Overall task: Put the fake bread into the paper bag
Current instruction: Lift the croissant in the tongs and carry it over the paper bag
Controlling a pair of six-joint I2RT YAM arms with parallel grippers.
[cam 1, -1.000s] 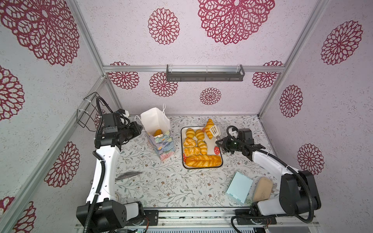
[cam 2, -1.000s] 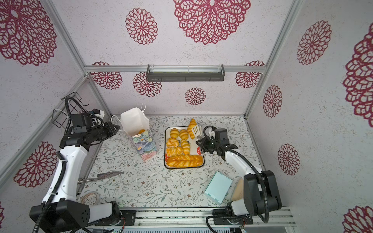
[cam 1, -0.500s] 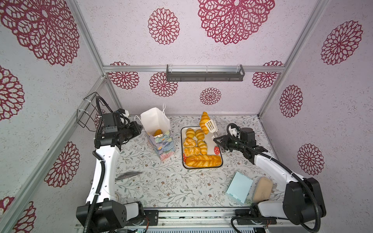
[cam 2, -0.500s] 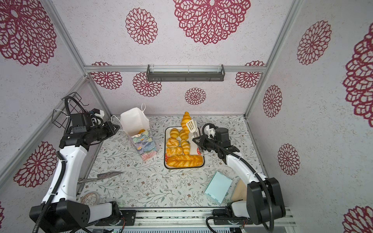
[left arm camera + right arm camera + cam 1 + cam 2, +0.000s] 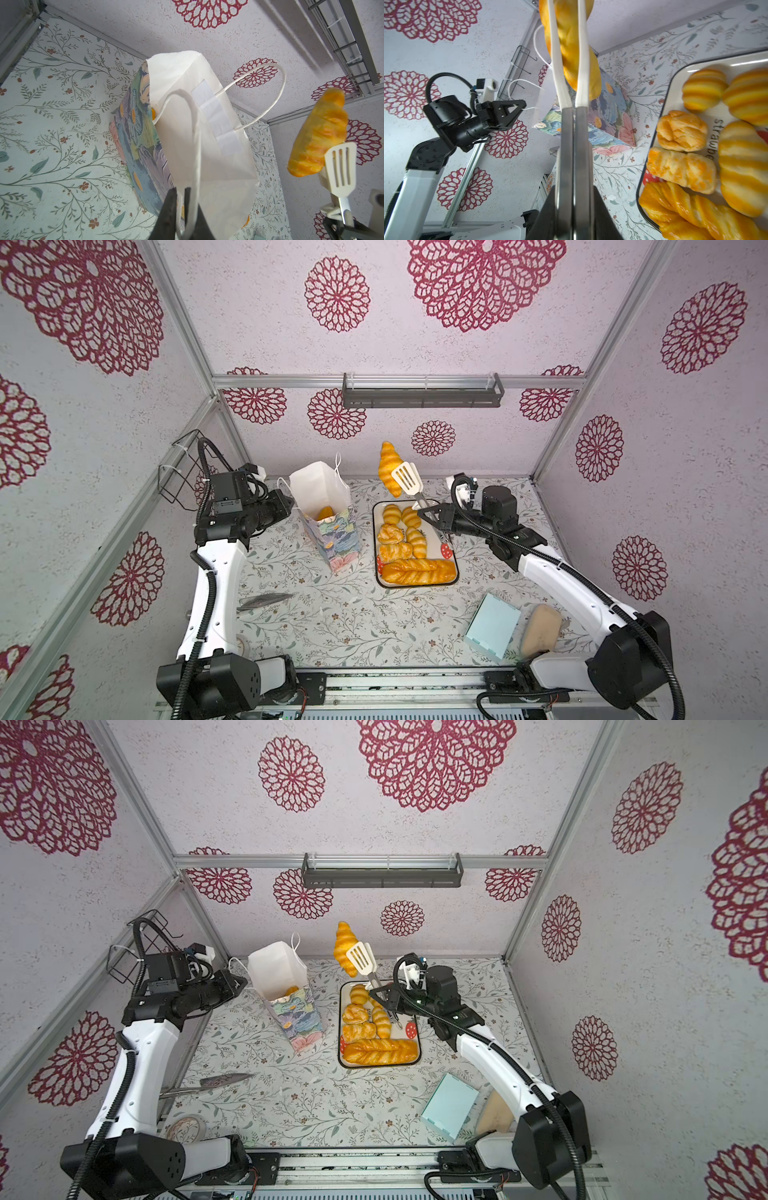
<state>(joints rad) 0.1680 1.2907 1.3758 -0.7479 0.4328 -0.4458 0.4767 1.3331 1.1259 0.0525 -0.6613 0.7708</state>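
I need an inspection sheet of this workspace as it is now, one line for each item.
Surface: floral table, flat.
Job's things: paper bag upright, one bread piece inside; croissant raised in tongs; six pieces, including the braided loaf, on tray.
Clutter: light blue box, beige piece, metal blade, tape roll.
Grippers: left gripper shut on handle cord; right gripper shut on tongs.
Cables: black hoses along both arms.
Surroundings: grey rack on back wall; wire basket on left wall.
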